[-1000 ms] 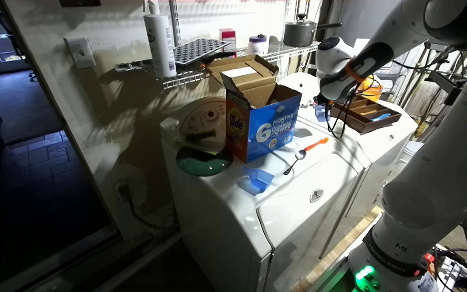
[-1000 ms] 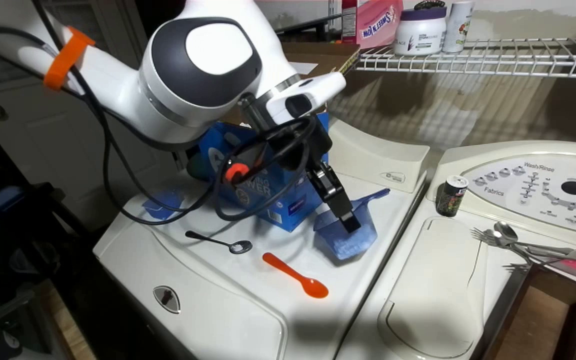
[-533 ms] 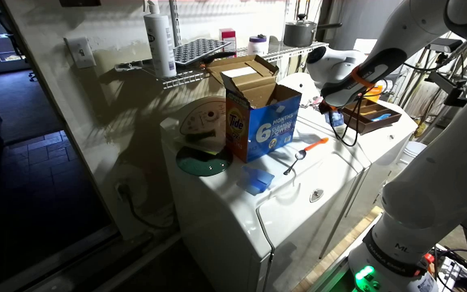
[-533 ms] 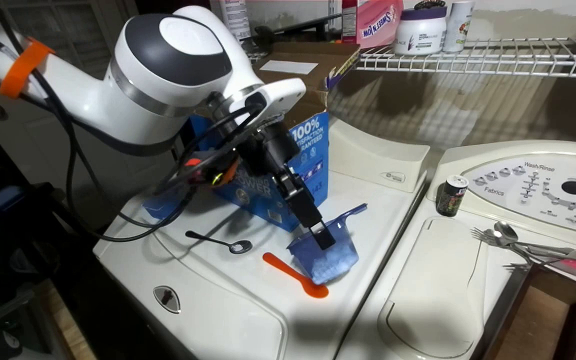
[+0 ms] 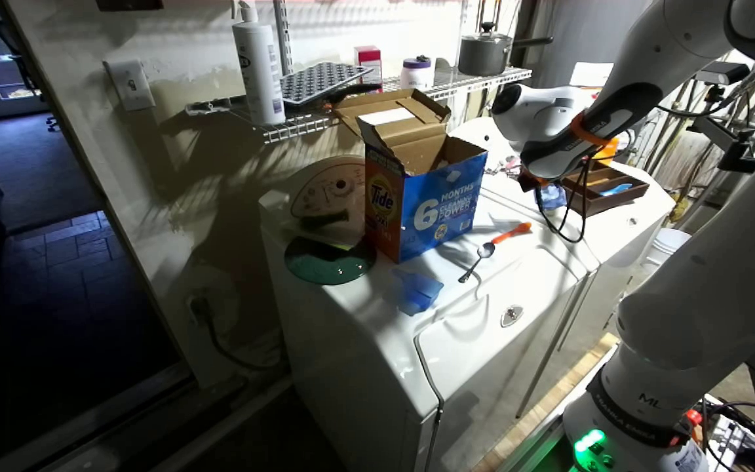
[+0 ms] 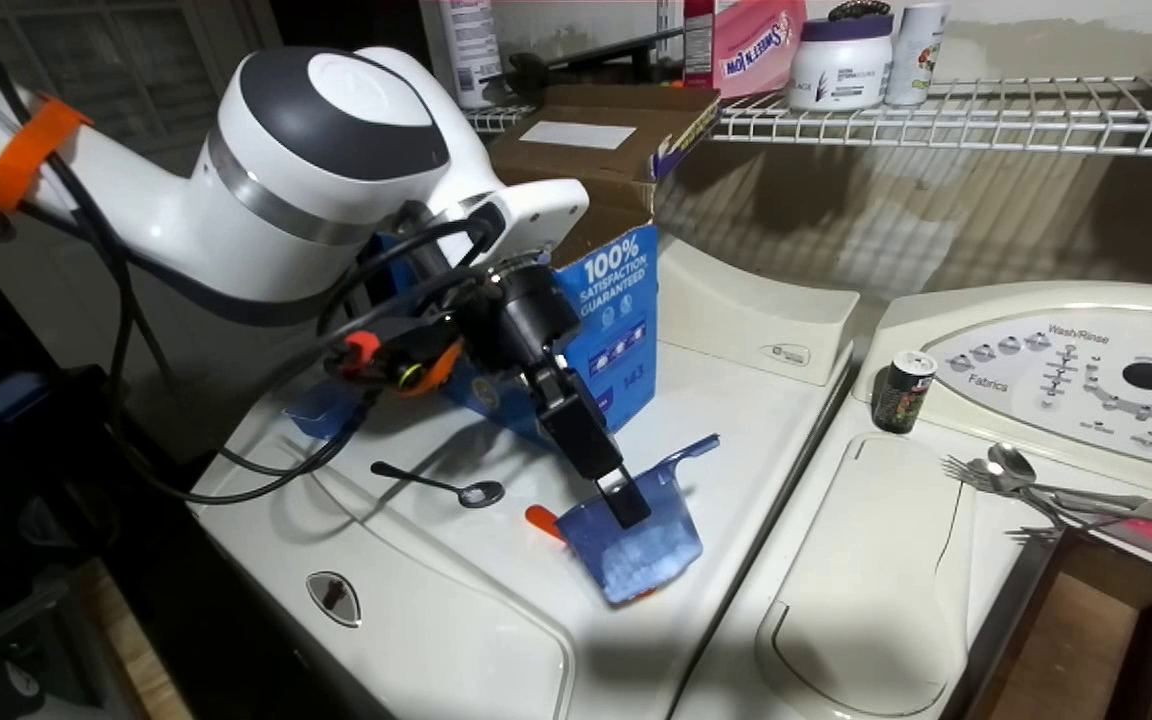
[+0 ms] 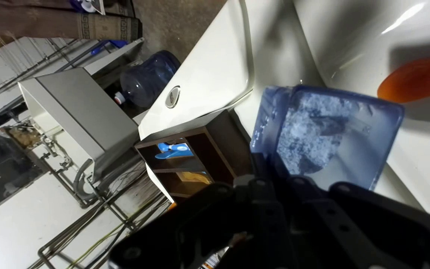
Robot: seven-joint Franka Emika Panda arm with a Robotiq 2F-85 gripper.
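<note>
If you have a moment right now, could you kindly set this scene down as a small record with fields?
Gripper: shut on the wall of a blue scoop
Scoop contents: pale powder
Scoop placement: partly hides the orange spoon in an exterior view
White appliance: bears the orange spoon, a metal spoon, a blue container and an open Tide box
Neighbouring appliance: bears a brown compartment tray, an upright black can and loose cutlery

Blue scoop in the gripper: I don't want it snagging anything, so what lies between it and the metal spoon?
The orange spoon lies between the blue scoop and the metal spoon, as both exterior views show.
</note>
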